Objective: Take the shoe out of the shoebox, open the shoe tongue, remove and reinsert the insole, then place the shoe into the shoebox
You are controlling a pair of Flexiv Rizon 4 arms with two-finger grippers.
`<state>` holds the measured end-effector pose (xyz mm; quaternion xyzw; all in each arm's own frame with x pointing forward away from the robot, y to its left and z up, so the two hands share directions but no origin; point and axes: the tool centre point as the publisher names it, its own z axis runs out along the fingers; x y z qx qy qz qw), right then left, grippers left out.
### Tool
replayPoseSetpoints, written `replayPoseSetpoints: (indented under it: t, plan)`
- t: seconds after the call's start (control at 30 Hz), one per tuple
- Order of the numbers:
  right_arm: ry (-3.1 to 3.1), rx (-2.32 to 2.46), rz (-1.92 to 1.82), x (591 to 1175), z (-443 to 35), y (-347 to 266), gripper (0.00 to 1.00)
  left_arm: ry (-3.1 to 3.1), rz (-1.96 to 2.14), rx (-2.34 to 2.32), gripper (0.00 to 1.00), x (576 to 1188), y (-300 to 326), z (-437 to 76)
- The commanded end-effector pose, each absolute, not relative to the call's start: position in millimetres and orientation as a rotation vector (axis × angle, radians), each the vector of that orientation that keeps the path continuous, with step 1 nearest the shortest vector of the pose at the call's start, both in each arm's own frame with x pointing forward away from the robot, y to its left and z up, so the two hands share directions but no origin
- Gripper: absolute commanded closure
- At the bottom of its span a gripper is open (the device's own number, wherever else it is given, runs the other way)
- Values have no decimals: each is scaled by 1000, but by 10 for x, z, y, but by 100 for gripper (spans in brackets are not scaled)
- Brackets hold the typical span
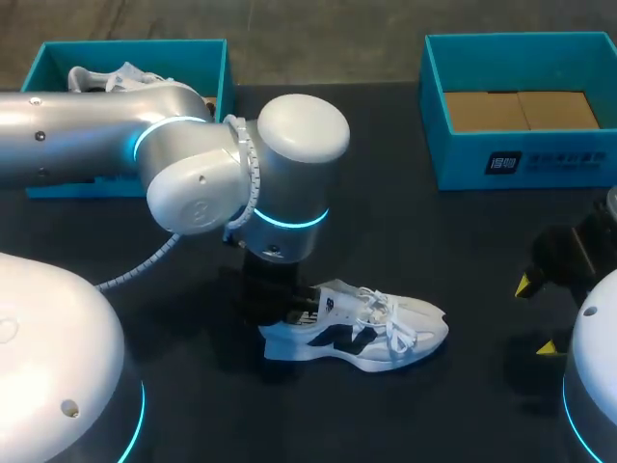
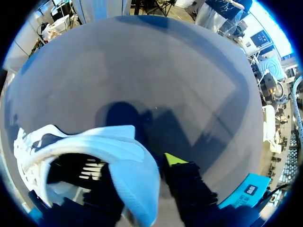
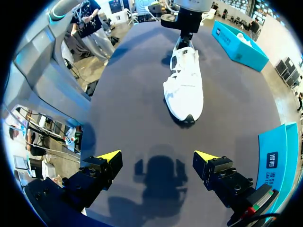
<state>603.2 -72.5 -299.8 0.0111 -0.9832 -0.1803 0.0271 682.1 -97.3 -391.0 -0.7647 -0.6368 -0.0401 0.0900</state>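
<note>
**Left end effector on the heel of the shoe, right one wide open**

In the head view we see the white shoe (image 1: 357, 333) standing on its sole on the dark bench (image 1: 415, 231), outside both boxes, with its toe toward our right side. The left end effector (image 1: 280, 301) is at its heel, mostly hidden from this camera. The left shoebox (image 1: 217, 63) holds a second shoe (image 1: 120, 77). The right shoebox (image 1: 463, 159) has a cardboard floor.

In the left wrist view, the left end effector (image 2: 135, 175) is letting go of the heel wall of the shoe (image 2: 71, 146). One finger is inside the opening and the yellow-tipped finger (image 2: 174, 159) is outside against it.

In the right wrist view, the right end effector (image 3: 158, 158) is wide open and holds nothing. The shoe (image 3: 184, 90) is well ahead, toe toward it.
</note>
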Motion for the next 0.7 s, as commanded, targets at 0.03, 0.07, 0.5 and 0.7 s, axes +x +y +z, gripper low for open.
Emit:
replayPoseSetpoints:
  t: [0.03, 0.07, 0.5, 0.7]
  plan:
    - [-3040, 34, -554, 6016, -3003, -723, 0, -1906, -52, -2306, 0, 6846, -885, -3742]
    - [-3040, 34, -554, 6016, -3003, -723, 0, -1913, -43, -2315, 0, 6839, -881, -3682]
    - [-3040, 34, -554, 6016, -3003, -723, 0, -2069, 123, -2298, 0, 6751, -778, -2890]
    - [-3040, 34, -554, 6016, -3003, -723, 0, -2262, 354, -2036, 0, 6774, -625, -2669]
